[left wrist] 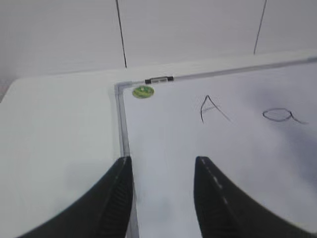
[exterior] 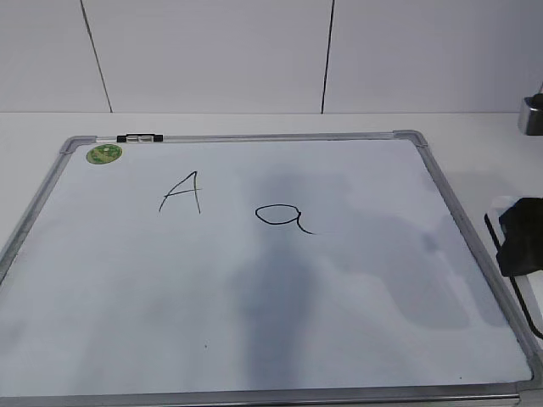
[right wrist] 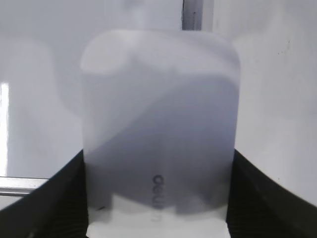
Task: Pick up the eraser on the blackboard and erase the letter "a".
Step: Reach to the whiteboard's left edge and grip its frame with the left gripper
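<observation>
The blackboard (exterior: 127, 297) is a white board in a grey metal frame, lying flat on the table. The letter "a" (exterior: 280, 216) is drawn in black near its middle, and it also shows in the left wrist view (left wrist: 280, 115). My right gripper (exterior: 522, 237) is at the board's right edge, shut on the white eraser (exterior: 524, 288). In the right wrist view the eraser (right wrist: 158, 109) fills the space between the jaws (right wrist: 158, 166), grey lettering up. My left gripper (left wrist: 161, 168) is open and empty above the board's left frame (left wrist: 121, 129).
A capital "A" (exterior: 181, 192) is drawn left of the "a". A round green sticker (exterior: 103, 153) and a black-and-silver clip (exterior: 140, 137) sit at the far left corner. Part of my right arm is at the far right. A white wall rises behind the table.
</observation>
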`<action>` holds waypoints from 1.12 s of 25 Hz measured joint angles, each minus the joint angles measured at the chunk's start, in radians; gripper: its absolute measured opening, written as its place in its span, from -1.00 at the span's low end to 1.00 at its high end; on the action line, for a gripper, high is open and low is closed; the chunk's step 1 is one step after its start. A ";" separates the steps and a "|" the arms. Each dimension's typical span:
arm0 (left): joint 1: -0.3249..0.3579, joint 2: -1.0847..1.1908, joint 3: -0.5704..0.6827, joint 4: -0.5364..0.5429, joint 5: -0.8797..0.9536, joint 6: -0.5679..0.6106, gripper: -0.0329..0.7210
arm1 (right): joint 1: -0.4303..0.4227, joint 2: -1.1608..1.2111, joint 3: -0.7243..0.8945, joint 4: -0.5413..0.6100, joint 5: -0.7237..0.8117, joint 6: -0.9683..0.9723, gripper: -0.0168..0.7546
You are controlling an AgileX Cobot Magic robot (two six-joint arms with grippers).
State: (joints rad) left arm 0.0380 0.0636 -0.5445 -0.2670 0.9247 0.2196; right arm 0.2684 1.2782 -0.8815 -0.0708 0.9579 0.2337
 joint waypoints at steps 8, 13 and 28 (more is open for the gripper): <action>0.000 0.372 -0.006 -0.051 -0.230 0.000 0.07 | 0.000 0.000 0.000 0.000 -0.004 0.000 0.42; 0.000 0.664 -0.078 -0.056 -0.254 -0.002 0.10 | 0.000 0.000 0.000 0.000 -0.006 0.000 0.42; 0.000 1.413 -0.595 -0.001 -0.052 -0.002 0.12 | 0.000 0.000 0.000 0.000 -0.006 0.000 0.42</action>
State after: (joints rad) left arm 0.0380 1.4769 -1.1396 -0.2679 0.8724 0.2180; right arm 0.2684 1.2782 -0.8815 -0.0708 0.9522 0.2332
